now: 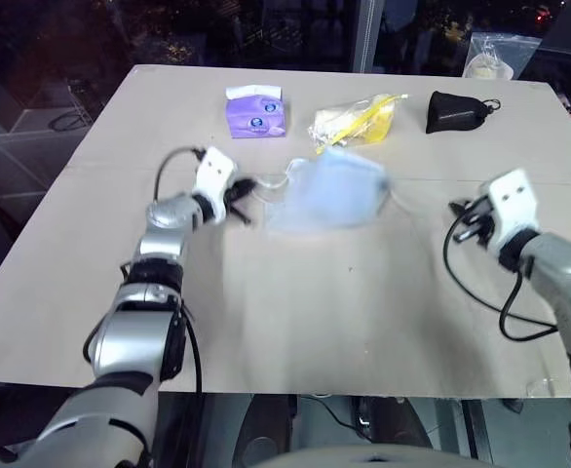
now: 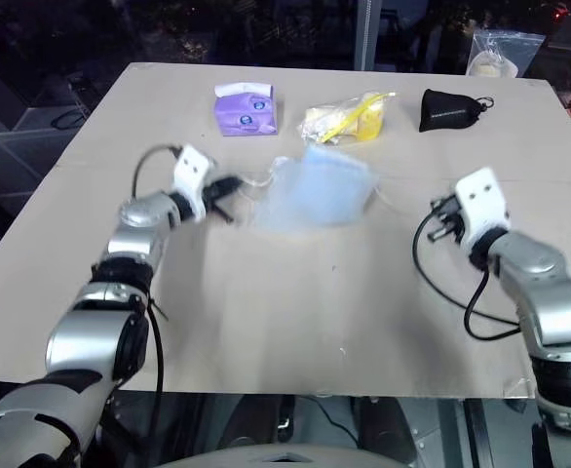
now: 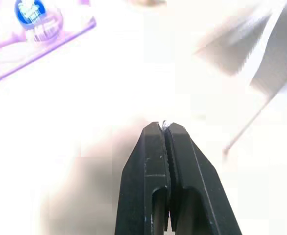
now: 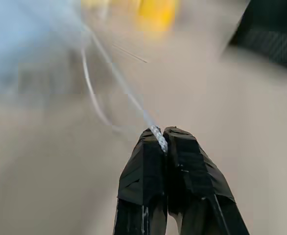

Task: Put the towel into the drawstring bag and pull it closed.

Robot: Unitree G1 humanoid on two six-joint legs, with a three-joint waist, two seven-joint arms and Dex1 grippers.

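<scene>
**Two pincers, one bag strung between them**

Left pincer [image 1: 239, 200] is clamped on a cord end just beside the drawstring bag [image 1: 329, 190], which sits mid-table [image 1: 295, 322] with the towel showing blue inside. Right pincer [image 4: 163, 133], farther off, grips the opposite cord [image 4: 133, 100]; pulling outward should cinch it.

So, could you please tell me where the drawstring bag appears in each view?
Left eye: drawstring bag mid-table, below the yellow packet.
Right eye: centre, below the packet.
Left wrist: not clearly identifiable.
Right wrist: pale blue blur, its cord at the end effector.
Shared landmark: yellow packet.
</scene>
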